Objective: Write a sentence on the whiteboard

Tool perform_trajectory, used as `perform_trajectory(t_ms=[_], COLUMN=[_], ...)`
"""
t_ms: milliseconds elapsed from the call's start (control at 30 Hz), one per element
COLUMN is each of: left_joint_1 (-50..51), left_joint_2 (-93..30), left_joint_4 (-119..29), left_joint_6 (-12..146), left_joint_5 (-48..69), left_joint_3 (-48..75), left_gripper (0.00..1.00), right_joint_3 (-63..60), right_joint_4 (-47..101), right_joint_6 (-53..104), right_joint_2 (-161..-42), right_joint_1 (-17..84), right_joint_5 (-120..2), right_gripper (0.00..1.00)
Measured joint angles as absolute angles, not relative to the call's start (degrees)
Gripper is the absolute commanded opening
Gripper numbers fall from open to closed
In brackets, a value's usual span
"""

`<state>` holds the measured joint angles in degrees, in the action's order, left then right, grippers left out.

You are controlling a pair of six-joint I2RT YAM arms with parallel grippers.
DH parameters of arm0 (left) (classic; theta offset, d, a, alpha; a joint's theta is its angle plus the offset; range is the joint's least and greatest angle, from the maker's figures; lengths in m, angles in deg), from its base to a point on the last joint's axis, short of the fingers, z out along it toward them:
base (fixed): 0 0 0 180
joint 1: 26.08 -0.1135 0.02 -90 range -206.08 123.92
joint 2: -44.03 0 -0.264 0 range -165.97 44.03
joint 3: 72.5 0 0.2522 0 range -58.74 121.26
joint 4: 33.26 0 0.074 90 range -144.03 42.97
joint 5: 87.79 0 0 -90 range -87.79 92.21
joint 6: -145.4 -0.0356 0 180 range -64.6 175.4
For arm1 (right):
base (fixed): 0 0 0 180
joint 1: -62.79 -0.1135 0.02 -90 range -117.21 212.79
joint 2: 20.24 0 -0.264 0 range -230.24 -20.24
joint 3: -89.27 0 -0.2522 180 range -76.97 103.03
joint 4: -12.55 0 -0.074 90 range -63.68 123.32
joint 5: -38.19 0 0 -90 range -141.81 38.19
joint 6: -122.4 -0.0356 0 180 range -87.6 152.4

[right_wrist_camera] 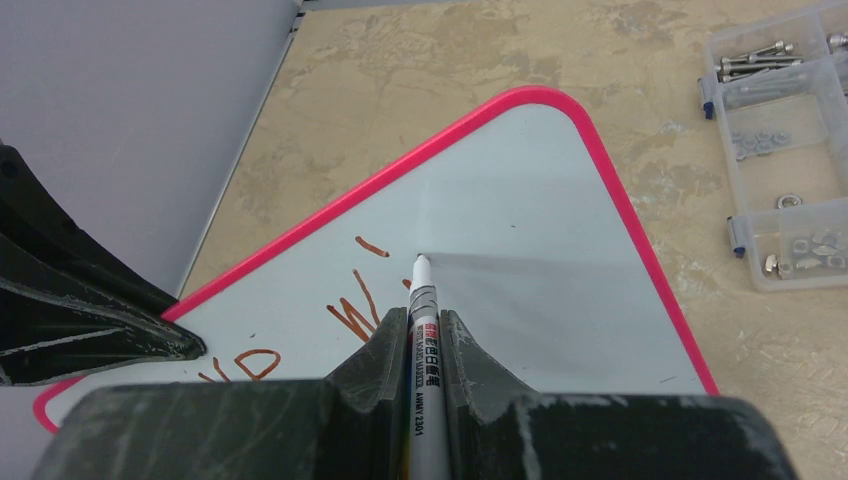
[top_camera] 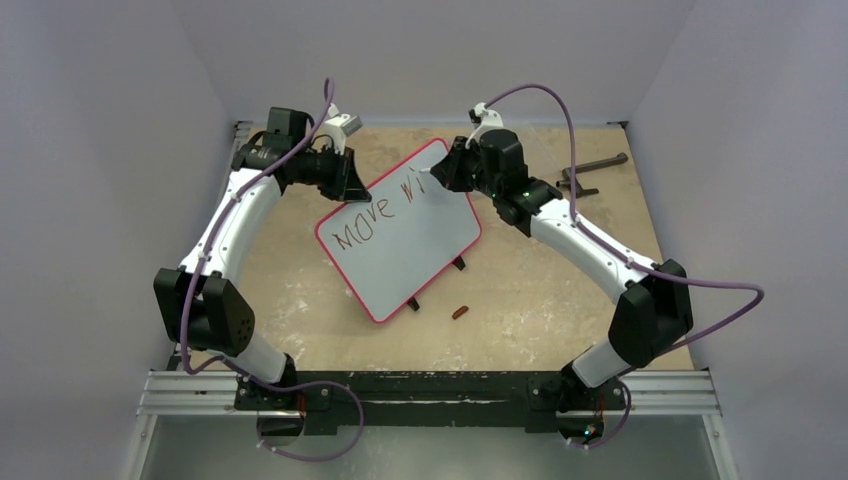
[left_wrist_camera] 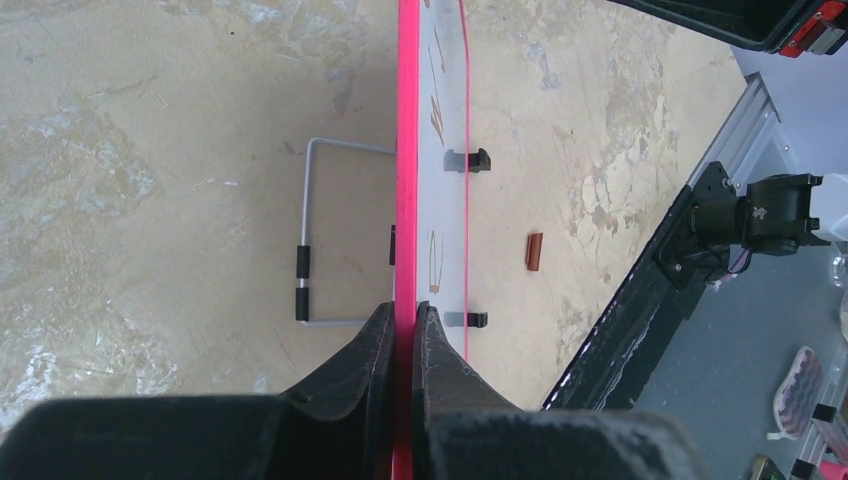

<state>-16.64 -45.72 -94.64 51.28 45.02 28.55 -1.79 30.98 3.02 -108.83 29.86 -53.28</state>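
The whiteboard point(top_camera: 400, 235) stands mid-table point(top_camera: 540, 300), toward the far edge. The left gripper point(left_wrist_camera: 404, 325) pinches its rim. The right gripper point(right_wrist_camera: 415, 325) clamps a marker point(right_wrist_camera: 422, 300). The sentence point(top_camera: 375, 215) reads only "Move wi", so most probably remains.

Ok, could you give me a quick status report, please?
Left gripper shut on whiteboard rim. Right gripper shut on marker, tip at board. Sentence reads "Move wi". Nothing obstructing.

Small brown cap point(top_camera: 460, 312) and clear parts box point(right_wrist_camera: 760, 185) lie on the table point(top_camera: 540, 300).
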Motion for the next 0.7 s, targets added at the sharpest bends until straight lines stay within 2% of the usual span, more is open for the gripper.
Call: perform_trajectory(t_ms=[700], left_joint_1=[-16.6], left_joint_2=[-45.7], left_joint_4=[-94.6], left_joint_6=[51.3], left_joint_5=[45.2], left_joint_3=[28.5], left_gripper=[0.0], right_joint_3=[-4.3], right_joint_4=[30.5], right_joint_6=[1.9], right_joint_2=[-107.7], right_joint_1=[32.8], right_joint_5=[-54.5], right_gripper=[0.0])
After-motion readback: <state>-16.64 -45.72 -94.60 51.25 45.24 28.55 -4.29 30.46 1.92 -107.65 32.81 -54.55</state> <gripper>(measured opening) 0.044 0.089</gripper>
